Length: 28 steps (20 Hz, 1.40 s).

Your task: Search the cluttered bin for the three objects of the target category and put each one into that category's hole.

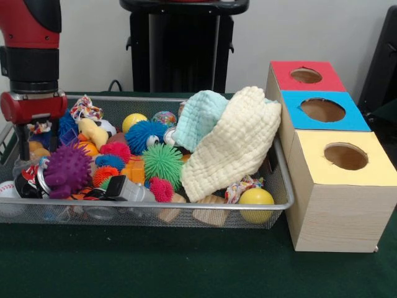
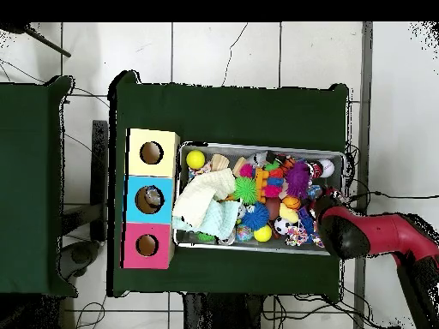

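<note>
The table is covered in dark green cloth (image 1: 186, 267), bare along its near edge in the front view. On it sits the wide, shallow basket of silver wire mesh (image 1: 186, 205), its thick metal rim running across the near side; it lies at the middle of the table, just beside a row of three wooden boxes. Nearest of these is the yellow-topped wooden box (image 1: 341, 186), then the blue-topped one (image 1: 322, 112), then the red-topped one (image 1: 305, 76), each with a round hole in its lid.

Inside the basket, close to the near rim, lie a plain yellow ball (image 1: 256, 197), some pale wooden blocks (image 1: 211, 214) and a small pink spiky ball (image 1: 161, 189). Behind them are a purple knobbly ball (image 1: 67, 171), a green spiky ball (image 1: 162, 161) and a blue spiky ball (image 1: 142, 135). A cream waffle-weave cloth (image 1: 232, 146) drapes over the right part of the heap, with a mint-green cloth (image 1: 198, 118) behind it.

The red and black arm's gripper (image 1: 37, 139) hangs over the basket's left end (in the front view), its dark fingers (image 1: 23, 143) set apart with nothing between them, tips down among the toys.

Farther back stand the black pedestal (image 1: 183, 46) and a pale wall (image 1: 310, 31). From overhead, the floor is white tile (image 2: 257, 51).
</note>
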Available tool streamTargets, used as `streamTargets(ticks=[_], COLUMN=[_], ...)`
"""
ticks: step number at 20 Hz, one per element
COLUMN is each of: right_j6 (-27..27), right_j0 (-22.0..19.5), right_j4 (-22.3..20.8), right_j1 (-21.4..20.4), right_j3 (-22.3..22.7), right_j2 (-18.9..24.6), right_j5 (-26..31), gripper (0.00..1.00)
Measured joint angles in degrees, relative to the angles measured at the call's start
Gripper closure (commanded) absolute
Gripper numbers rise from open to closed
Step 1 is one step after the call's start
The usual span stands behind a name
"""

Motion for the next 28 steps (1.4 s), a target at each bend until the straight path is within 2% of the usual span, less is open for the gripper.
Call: streamTargets(ticks=[6, 18, 28], right_j6=[-0.6, -2.5, -2.5], right_j0=[-1.4, -1.5, -1.4], right_j4=[0.8, 0.7, -4.0], right_j1=[-1.5, -1.9, -1.9], right_j3=[1.3, 2.1, 4.3], right_j2=[0.0, 0.0, 0.0], right_j5=[1.0, 1.2, 1.2], gripper=[0.0, 0.0, 0.0])
